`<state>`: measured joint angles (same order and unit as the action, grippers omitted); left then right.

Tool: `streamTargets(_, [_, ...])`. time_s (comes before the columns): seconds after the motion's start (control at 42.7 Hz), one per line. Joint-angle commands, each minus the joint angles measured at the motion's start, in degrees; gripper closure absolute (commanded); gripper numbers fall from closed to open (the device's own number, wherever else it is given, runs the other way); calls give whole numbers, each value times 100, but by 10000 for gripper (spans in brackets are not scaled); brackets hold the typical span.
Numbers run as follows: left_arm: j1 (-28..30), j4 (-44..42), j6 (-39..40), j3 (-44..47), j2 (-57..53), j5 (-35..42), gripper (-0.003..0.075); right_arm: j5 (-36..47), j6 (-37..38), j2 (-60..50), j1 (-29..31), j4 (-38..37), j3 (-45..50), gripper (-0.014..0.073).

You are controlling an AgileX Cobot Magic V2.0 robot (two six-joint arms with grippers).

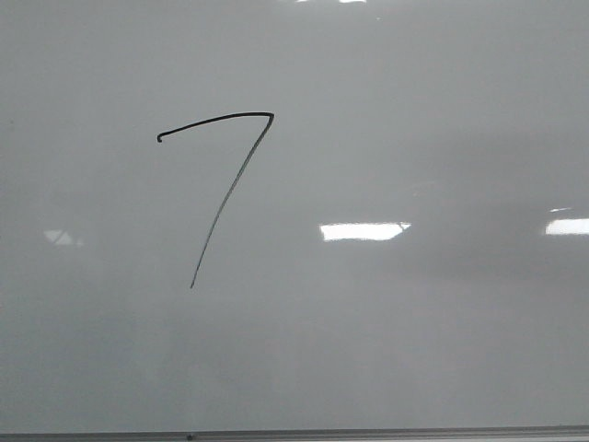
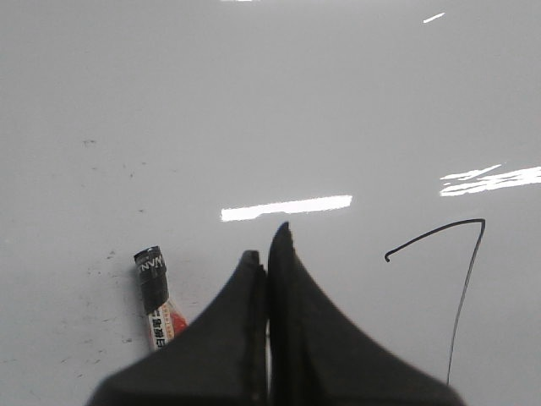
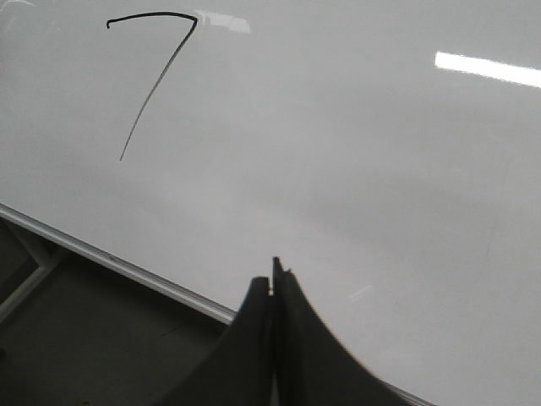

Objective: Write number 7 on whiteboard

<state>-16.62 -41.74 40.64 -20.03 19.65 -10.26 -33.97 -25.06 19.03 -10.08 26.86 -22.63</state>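
Note:
The whiteboard (image 1: 414, 350) fills the front view, glossy pale grey. The number 7 (image 1: 230, 191) is drawn on it in thin black line, left of centre, with a hooked top stroke and a long slanted downstroke. No gripper shows in the front view. In the left wrist view my left gripper (image 2: 266, 245) is shut with nothing between its fingers, over the board, with the 7 (image 2: 463, 296) off to one side. A marker (image 2: 154, 292) with a black cap lies on the board beside it, partly hidden by a finger. My right gripper (image 3: 270, 275) is shut and empty near the board's frame (image 3: 127, 264); the 7 (image 3: 158, 89) is far from it.
Bright rectangular glare patches (image 1: 363, 231) lie on the board. The thin grey bottom frame (image 1: 368, 433) runs along the front view's lower edge. A dark area (image 3: 84, 338) lies beyond the frame. Small dark specks (image 2: 110, 254) mark the board near the marker.

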Motion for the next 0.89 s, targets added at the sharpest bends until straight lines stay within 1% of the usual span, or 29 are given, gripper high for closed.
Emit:
streamTargets(0.0, [-33, 18, 7, -154, 39, 312, 741, 400, -13, 28, 31, 80, -158, 655])
streamTargets(0.094, [-33, 76, 7, -105, 39, 314, 741, 400, -13, 28, 31, 80, -158, 655])
streamTargets(0.164, [-33, 529, -215, -49, 11, 261, 741, 400, -13, 28, 31, 80, -158, 655])
streamTargets(0.188, [-33, 737, -433, -35, -14, 245, 741, 399, -13, 28, 31, 85, -158, 655])
streamTargets(0.211, [-22, 1012, -835, -1, -31, 245, 741, 399, -13, 28, 31, 85, -158, 655])
streamTargets(0.305, [32, 2472, -2381, 162, -143, 267, 741, 399, -13, 28, 31, 85, -158, 655])
streamTargets(0.328, [59, 2891, -2869, 230, -174, 279, 741, 399, -13, 28, 31, 85, -158, 655])
streamTargets(0.398, [120, 3576, -3629, 438, -254, 403, 741, 399, -13, 28, 31, 85, -158, 655])
streamTargets(0.492, [214, 3670, -3709, 794, -479, 784, 741, 399, -13, 28, 31, 85, -158, 655])
streamTargets(0.609, [496, 3737, -3709, 1281, -943, 1153, 741, 399, -13, 28, 31, 85, -158, 655])
streamTargets(0.867, [1322, 3923, -3709, 1933, -1887, 1165, 741, 399, -13, 28, 31, 85, -158, 655])
